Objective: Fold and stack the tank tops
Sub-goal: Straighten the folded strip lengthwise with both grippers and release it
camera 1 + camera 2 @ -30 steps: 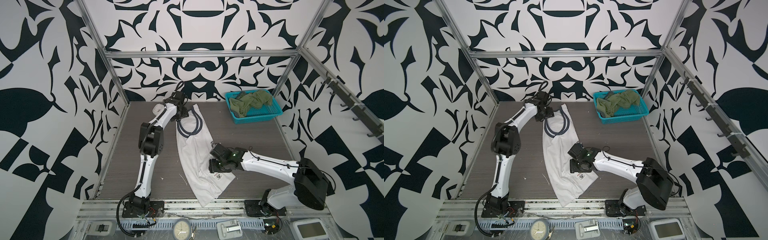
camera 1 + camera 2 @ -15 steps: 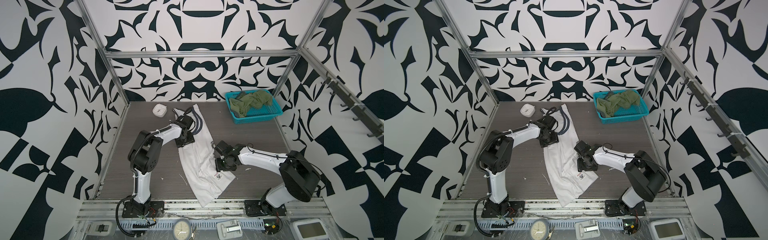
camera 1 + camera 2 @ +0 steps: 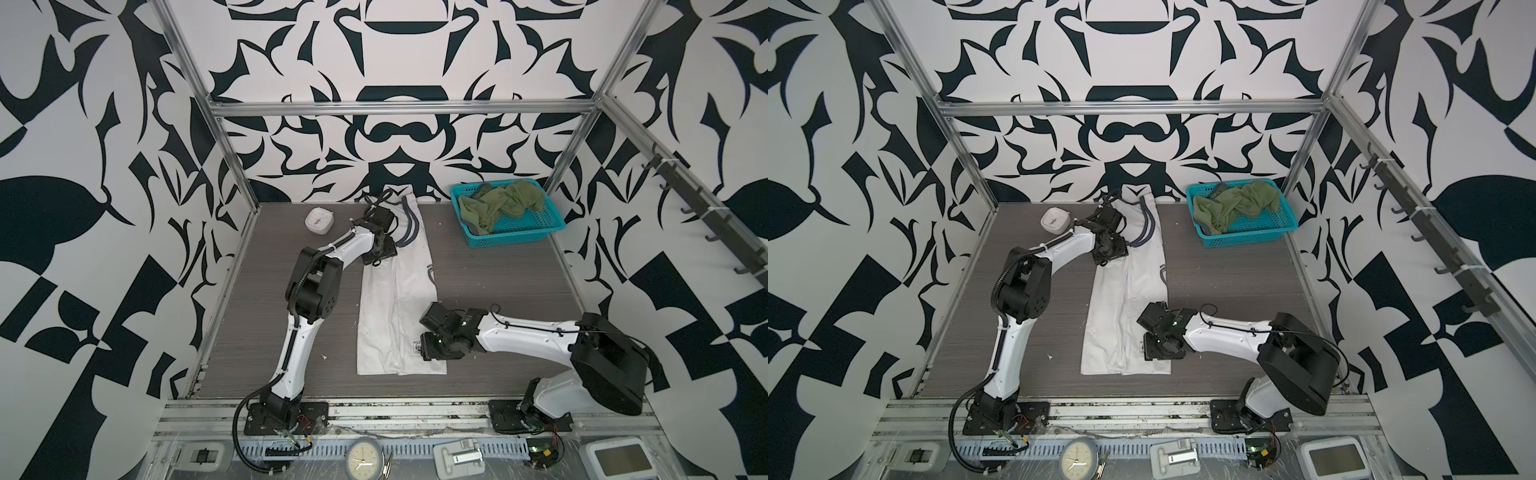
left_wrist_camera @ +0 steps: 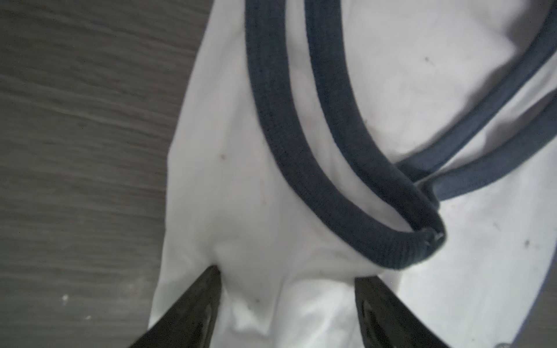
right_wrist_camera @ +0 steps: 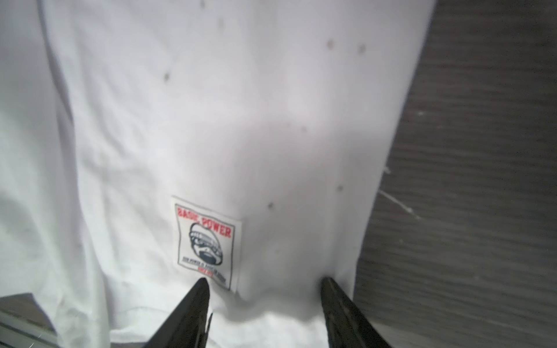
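1. You have the white top (image 3: 392, 316) lying as a long, narrow strip down the middle of the tabletop (image 3: 266, 316). In both top views its strap end reaches the back wall and its hem sits near the front edge.
2. Your left jaws stand wide apart. Both fingertips (image 4: 205, 292) press on the white cloth close to its long edge, just short of the navy trim (image 4: 340, 168). Cloth humps up between them, and they are not closed on it.
3. Your right jaws are also spread, with the fingertips (image 5: 193, 304) down on the cloth at the hem corner. One tip is just beside the label (image 5: 208, 244), the other just inside the top's long edge. Nothing is clamped.
4. The green top (image 3: 500, 203) lies crumpled in the basket (image 3: 515, 239) at the back right corner, well apart from the strip.
5. The clock (image 3: 319, 220) sits at the back left, near the left arm.
6. You have bare tabletop on both sides of the strip. The stretch between strip and basket is open, and the right arm lies low across the front right.
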